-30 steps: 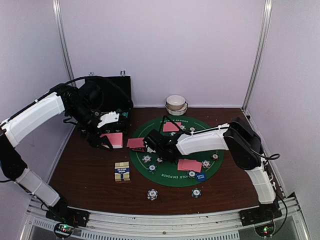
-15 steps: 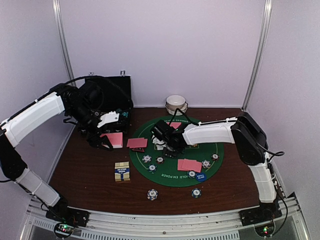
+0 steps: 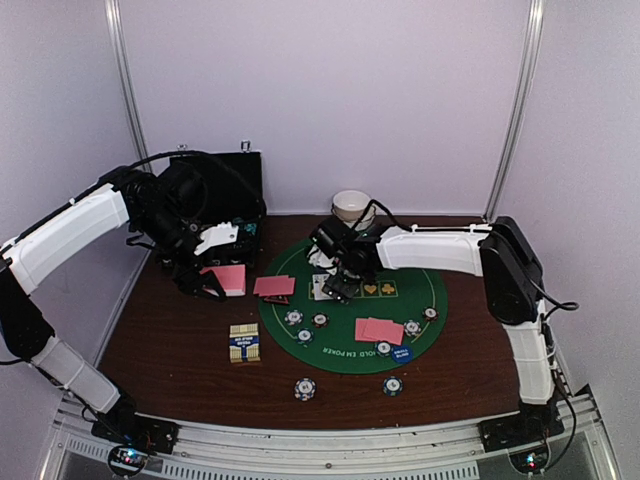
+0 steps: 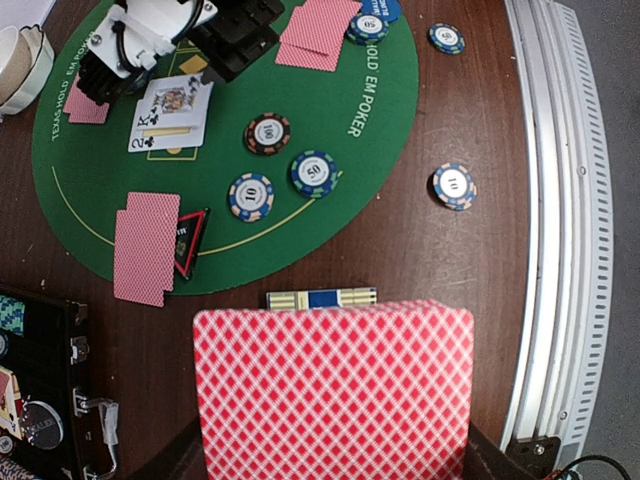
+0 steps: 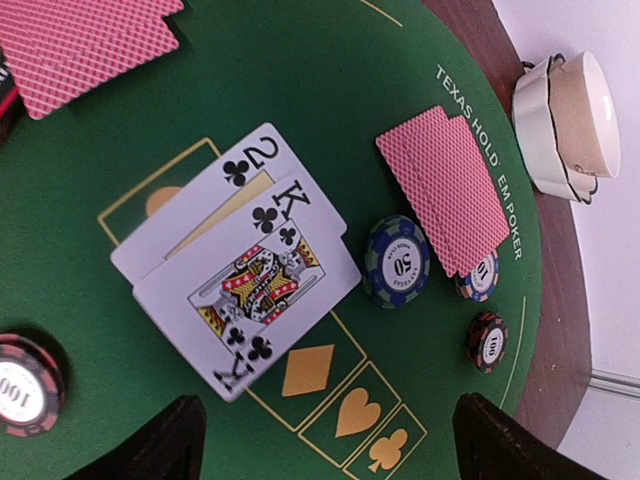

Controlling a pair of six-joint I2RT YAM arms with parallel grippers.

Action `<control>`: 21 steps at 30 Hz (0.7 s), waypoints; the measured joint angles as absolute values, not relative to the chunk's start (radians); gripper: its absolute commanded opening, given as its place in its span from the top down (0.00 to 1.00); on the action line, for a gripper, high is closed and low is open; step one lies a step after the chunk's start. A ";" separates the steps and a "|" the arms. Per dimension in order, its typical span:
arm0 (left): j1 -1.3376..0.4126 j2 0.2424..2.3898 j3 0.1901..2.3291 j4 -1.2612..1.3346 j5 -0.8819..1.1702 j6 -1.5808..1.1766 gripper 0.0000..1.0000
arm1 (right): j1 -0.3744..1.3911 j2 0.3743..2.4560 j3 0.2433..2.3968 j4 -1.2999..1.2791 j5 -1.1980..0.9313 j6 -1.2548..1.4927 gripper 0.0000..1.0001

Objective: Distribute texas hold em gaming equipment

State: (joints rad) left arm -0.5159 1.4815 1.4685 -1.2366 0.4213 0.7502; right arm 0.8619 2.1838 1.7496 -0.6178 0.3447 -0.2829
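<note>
My left gripper (image 3: 213, 283) is shut on a deck of pink-backed playing cards (image 4: 333, 390), held above the brown table left of the green mat (image 3: 440, 290). My right gripper (image 5: 330, 440) hangs open over the mat with nothing between its fingers. Just ahead of it lie a face-up king of clubs (image 5: 250, 300) and, partly under it, a two of clubs (image 5: 215, 190). Face-down card pairs (image 5: 455, 185) (image 3: 273, 286) (image 3: 379, 330) and striped chips (image 5: 397, 262) (image 5: 487, 341) (image 4: 268, 133) lie around the mat. A red triangular button (image 4: 189, 240) touches the left pair.
A black hinged case (image 3: 215, 190) stands open at the back left. White bowls (image 3: 352, 208) sit behind the mat. A card box (image 3: 245, 343) lies on the table near the mat's left edge. Two chips (image 3: 305, 388) (image 3: 393, 384) lie off the mat at the front.
My right gripper has opened and risen slightly. The face-up cards now lie partly uncovered on the mat. The left arm has not moved.
</note>
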 measured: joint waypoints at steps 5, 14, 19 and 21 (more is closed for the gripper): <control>-0.516 1.481 1.468 -1.237 0.423 0.750 0.76 | 0.863 2.137 1.770 -0.656 0.260 -0.259 0.02; -0.516 1.481 1.468 -1.238 0.422 0.750 0.76 | 0.859 2.071 1.812 -0.724 0.146 -0.118 0.02; -0.516 1.481 1.468 -1.240 0.422 0.750 0.76 | 0.850 2.030 1.923 -0.738 -0.072 0.132 0.01; -0.516 1.481 1.468 -1.240 0.422 0.750 0.76 | 0.846 2.005 1.935 -0.709 -0.184 0.239 0.00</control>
State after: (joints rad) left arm -0.5159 1.4815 1.4685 -1.2400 0.4221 0.7502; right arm 0.8459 2.0048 1.9347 -0.7086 -0.1841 0.2386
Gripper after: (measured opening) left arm 0.678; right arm 0.994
